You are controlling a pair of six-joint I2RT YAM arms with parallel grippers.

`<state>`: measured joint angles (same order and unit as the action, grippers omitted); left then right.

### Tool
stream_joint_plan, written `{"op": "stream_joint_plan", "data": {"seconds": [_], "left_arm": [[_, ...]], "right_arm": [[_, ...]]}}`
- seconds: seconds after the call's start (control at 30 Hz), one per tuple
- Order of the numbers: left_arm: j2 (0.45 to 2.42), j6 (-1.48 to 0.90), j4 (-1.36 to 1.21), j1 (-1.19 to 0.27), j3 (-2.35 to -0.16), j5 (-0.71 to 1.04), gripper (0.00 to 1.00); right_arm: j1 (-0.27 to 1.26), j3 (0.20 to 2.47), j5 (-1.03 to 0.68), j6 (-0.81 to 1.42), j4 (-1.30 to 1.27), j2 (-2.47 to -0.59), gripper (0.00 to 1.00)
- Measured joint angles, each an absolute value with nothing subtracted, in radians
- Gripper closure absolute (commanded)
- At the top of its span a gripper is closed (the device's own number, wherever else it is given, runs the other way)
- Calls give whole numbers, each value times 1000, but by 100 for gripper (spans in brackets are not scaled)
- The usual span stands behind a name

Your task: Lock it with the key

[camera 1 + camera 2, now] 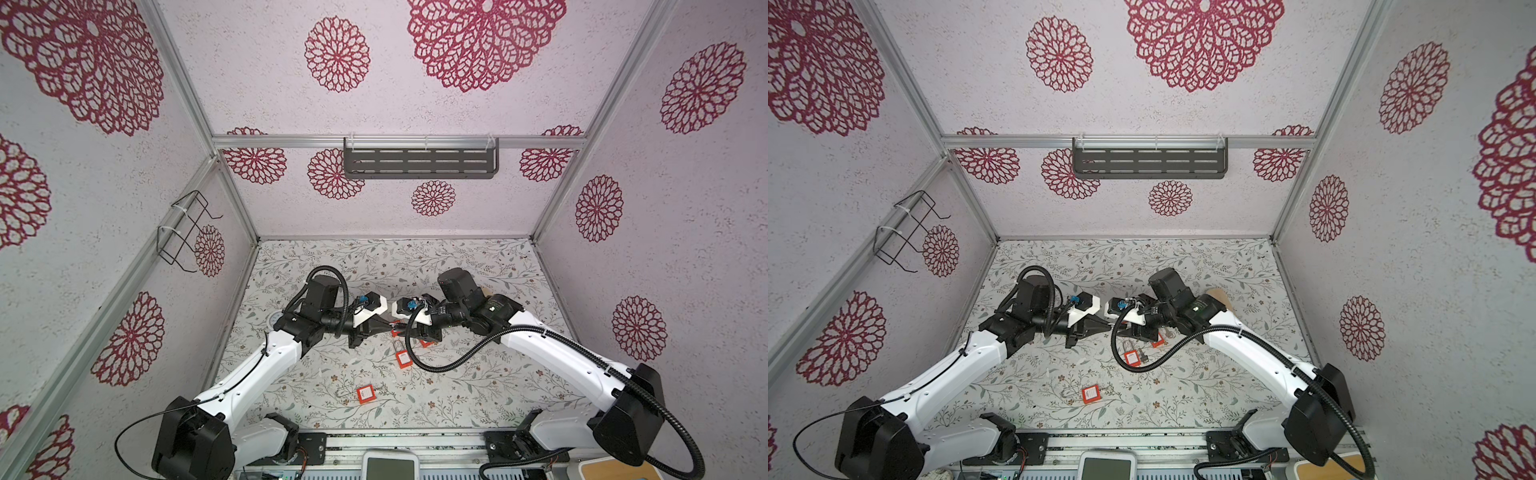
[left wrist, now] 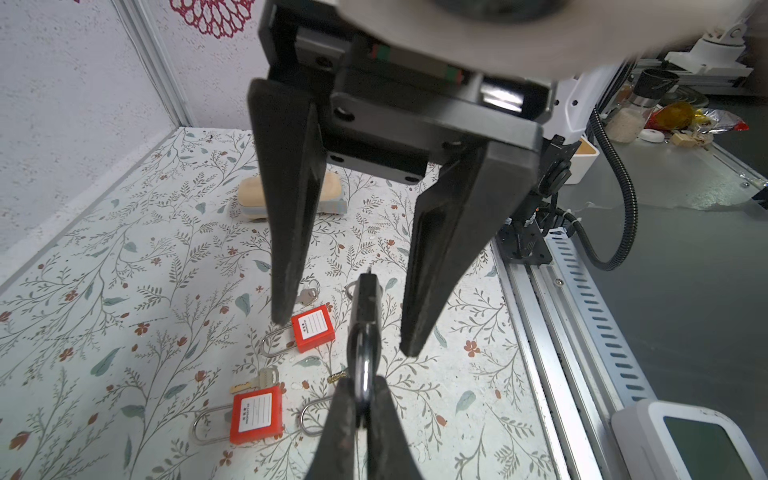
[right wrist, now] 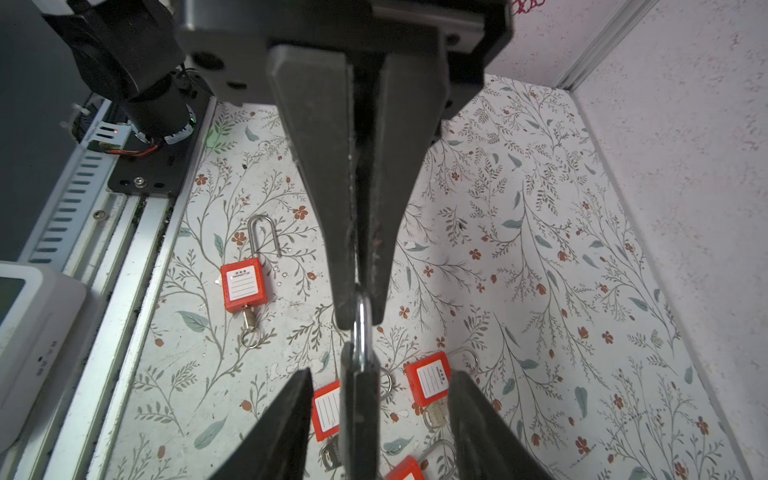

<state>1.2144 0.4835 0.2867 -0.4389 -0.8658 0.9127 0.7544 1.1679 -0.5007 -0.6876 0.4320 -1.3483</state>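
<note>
closest to the front is a white box with a screen [image 1: 390, 463], by the metal rail. just past it, on the flowery table [image 1: 457, 399], a red lock [image 1: 365, 393] lies flat, all alone, with its metal loop pointing left. in the right wrist view a key [image 3: 249, 320] with a ring sticks out of its end. a bit farther in lies a second red lock [image 1: 404, 358]. a third red lock [image 1: 426, 343] peeks out from under the right arm.

above those, over the middle of the table, the two arms meet tip to tip. the left pincer [image 2: 365, 386] is squeezed tight on the shiny loop [image 2: 365, 365] of the held lock [image 2: 365, 299]. this lock is up in the air, off the table. we see it from its thin side, and it looks dark. the right pincer [image 3: 381, 374] is spread wide. its two fingers [image 3: 291, 415] stand on either side of the lock's body and do not touch it. i cannot tell if a key is in this lock.

behind the right arm sits a tan block [image 1: 1219, 296]. far back, a dark shelf [image 1: 420, 162] hangs on the back wall. a wire basket [image 1: 187, 232] hangs on the left wall.
</note>
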Motion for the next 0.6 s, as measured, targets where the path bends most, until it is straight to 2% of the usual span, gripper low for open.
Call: {"op": "stream_joint_plan", "data": {"seconds": [0.13, 0.37, 0.6], "left_arm": [[1208, 484, 292, -434, -873, 916, 100], [1208, 495, 311, -432, -886, 934, 100], [1208, 512, 327, -432, -886, 945, 100]], "right_arm": [[754, 1134, -474, -679, 448, -1306, 44], [753, 1074, -422, -670, 481, -1190, 55], [748, 1079, -401, -670, 494, -1189, 70]]}}
